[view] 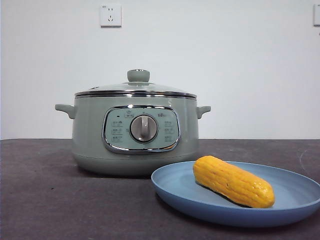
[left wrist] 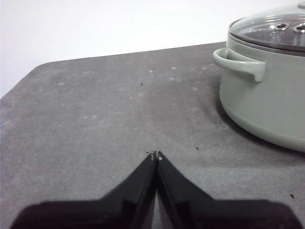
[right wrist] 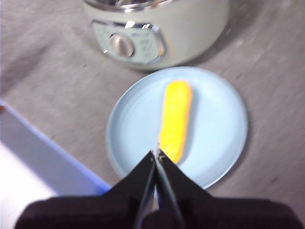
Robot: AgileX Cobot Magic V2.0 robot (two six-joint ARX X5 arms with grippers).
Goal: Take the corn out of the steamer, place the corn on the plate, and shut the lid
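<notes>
The yellow-orange corn (view: 233, 181) lies on the light-blue plate (view: 175, 192), in front of and to the right of the sage-green steamer (view: 90, 145). The glass lid (view: 137, 88) with its green knob sits shut on the pot. In the right wrist view my right gripper (right wrist: 156, 153) hangs shut and empty above the corn (right wrist: 175, 120) and the plate (right wrist: 219, 119), with the steamer (right wrist: 190, 33) beyond. My left gripper (left wrist: 156, 155) is shut and empty over the bare dark table, off to one side of the steamer (left wrist: 267, 95) and its lid (left wrist: 271, 28). No arm shows in the front view.
The dark grey table (view: 45, 200) runs to a white wall with a socket (view: 110, 15). In the right wrist view a blue and white edge (right wrist: 43, 157) lies past the table's rim. Bare table top (left wrist: 105, 109) stretches beside the steamer's handle (left wrist: 238, 62).
</notes>
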